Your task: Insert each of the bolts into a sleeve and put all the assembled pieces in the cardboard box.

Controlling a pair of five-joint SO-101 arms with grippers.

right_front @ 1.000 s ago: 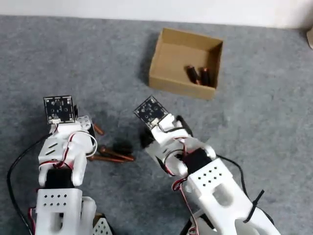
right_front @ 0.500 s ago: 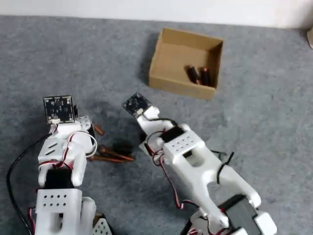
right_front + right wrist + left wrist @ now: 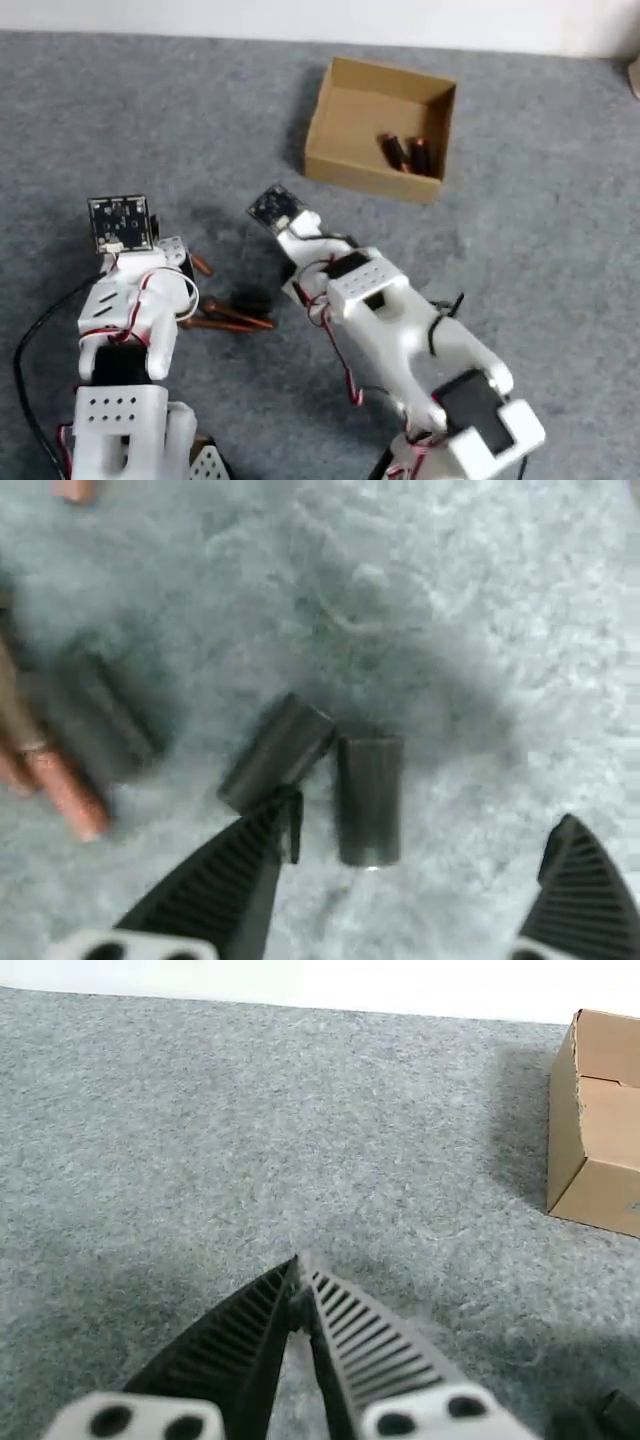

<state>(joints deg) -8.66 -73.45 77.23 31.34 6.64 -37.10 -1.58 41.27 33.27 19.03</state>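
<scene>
The table cover (image 3: 120, 110) is fuzzy grey felt; the cardboard box (image 3: 352, 173) is matt paperboard, the sleeves (image 3: 368, 798) smooth and dull, the bolts (image 3: 236, 319) glossy coppery metal.

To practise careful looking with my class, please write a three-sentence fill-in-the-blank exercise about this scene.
The right tool is ____ above two dark sleeves.
The left tool is ____.
The cardboard box holds ____ assembled pieces.
Missing words: open; shut; two.

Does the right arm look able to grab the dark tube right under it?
Probably yes: the right gripper hangs open over the dark sleeve, nothing covering it, though a second sleeve lies close beside it.
</scene>
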